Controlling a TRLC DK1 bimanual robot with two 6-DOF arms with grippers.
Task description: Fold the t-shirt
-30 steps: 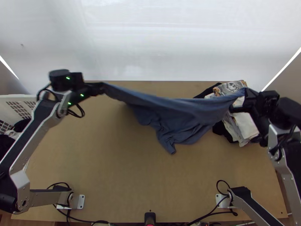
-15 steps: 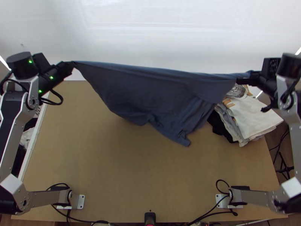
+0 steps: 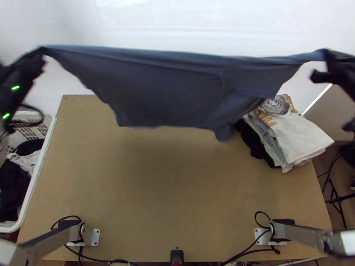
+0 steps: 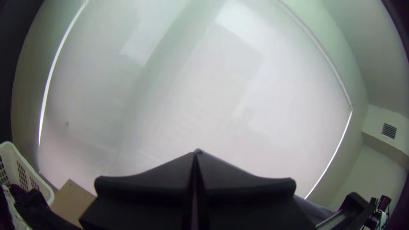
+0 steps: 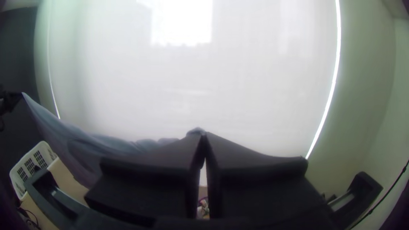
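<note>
The blue t-shirt (image 3: pixel 168 88) hangs in the air over the table's far part, stretched wide between both grippers, its lower edge loose. My left gripper (image 3: pixel 42 51) is shut on its upper left corner; in the left wrist view a bit of cloth pokes out at the tips of that gripper (image 4: pixel 196 152). My right gripper (image 3: pixel 326 55) is shut on the upper right corner. In the right wrist view cloth shows at the tips of the right gripper (image 5: pixel 202 133), and the t-shirt (image 5: pixel 106 149) runs off toward the other arm's gripper.
A stack of folded clothes (image 3: pixel 293 133) lies at the table's right far side. A white basket (image 3: pixel 49 133) with dark and white clothes stands beyond the left edge. The wooden table (image 3: pixel 177 190) lies below, with a white screen behind.
Both grippers have moved up and outward, away from each other. The t-shirt has been lifted and stretched wider, and its lower edge has shifted toward the table's far side.
</note>
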